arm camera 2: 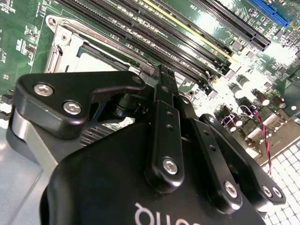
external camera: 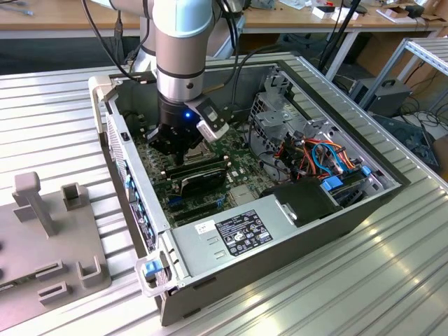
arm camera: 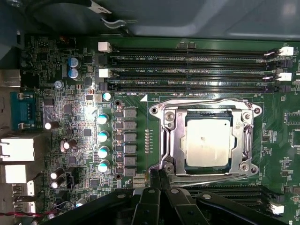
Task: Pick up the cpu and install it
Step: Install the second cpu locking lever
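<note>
Ribbed aluminium desk [external camera: 392, 280] bearing an open grey computer case [external camera: 280, 231]. Black gripper [arm camera: 158, 174], fingers pressed together and empty, just beside the metal-framed socket [arm camera: 168, 140]. Small silver-grey square cpu [arm camera: 208, 143] lies in that socket on the green motherboard [arm camera: 140, 75]. Risk: a crooked seat would bend contacts.

Arm upright — end effector [arm camera: 158, 174] fingers pressed together.

Above the socket [arm camera: 205, 143] the way is open, its metal frame ringing the seated cpu [arm camera: 207, 143]. The claw [arm camera: 158, 174] hangs at the socket's edge, fingertips pressed together. Memory slots [arm camera: 187, 70] run along one side of the socket, capacitors [arm camera: 103, 140] stand beside another, and case walls [external camera: 126, 168] hem the motherboard [external camera: 241, 168].
</note>
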